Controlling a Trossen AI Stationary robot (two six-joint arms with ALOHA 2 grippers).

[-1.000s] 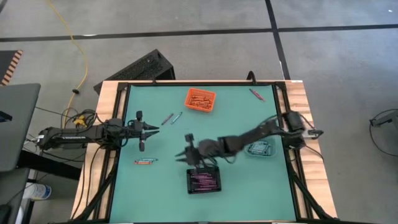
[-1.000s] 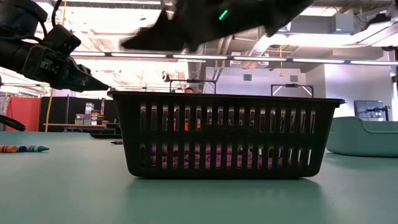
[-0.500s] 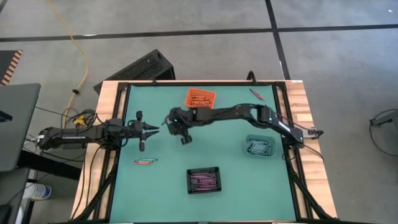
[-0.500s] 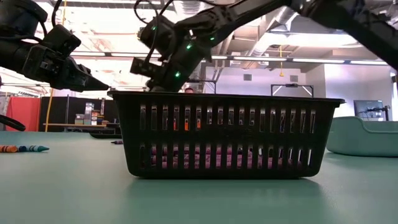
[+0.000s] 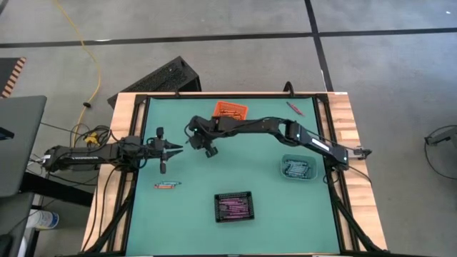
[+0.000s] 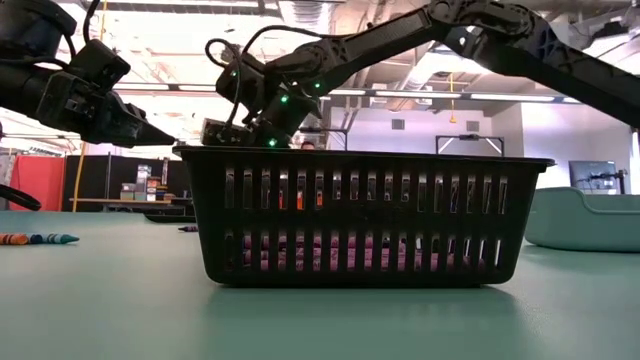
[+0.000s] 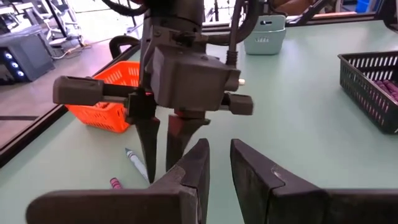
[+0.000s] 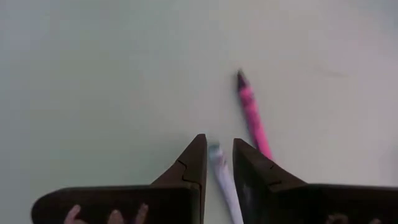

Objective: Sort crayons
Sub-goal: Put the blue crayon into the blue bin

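Note:
Two crayons lie side by side on the green table: a pale blue one [image 8: 221, 174] and a pink one [image 8: 251, 115]. My right gripper [image 8: 219, 152] reaches across to them, slanting down, narrowly open, with the pale blue crayon's tip showing in its gap. The left wrist view shows that gripper [image 7: 160, 171] right beside the blue crayon [image 7: 137, 163]. In the high view it [image 5: 200, 138] hides both crayons. My left gripper [image 5: 178, 146] waits close by at the table's left, narrowly open, holding nothing. More crayons [image 5: 166, 185] lie near the left edge, and one [image 5: 293, 107] at the far right. My right gripper comes at the pale blue crayon's tip [image 8: 215, 151] from above, slanting down, a fingertip [image 8: 198, 155] on either side. The crayon lies flat on the table. Whether the fingers touch it I cannot tell.
An orange bin [image 5: 230, 111] with crayons stands at the far middle, a black slatted bin [image 5: 234, 206] with purple crayons near the front, and a teal bin [image 5: 298, 168] at the right. The two grippers stand very close to each other.
My right gripper has swung from above the black bin toward the table's far left and come down over the two crayons in front of my left gripper, tipping more steeply down and rolling as it went.

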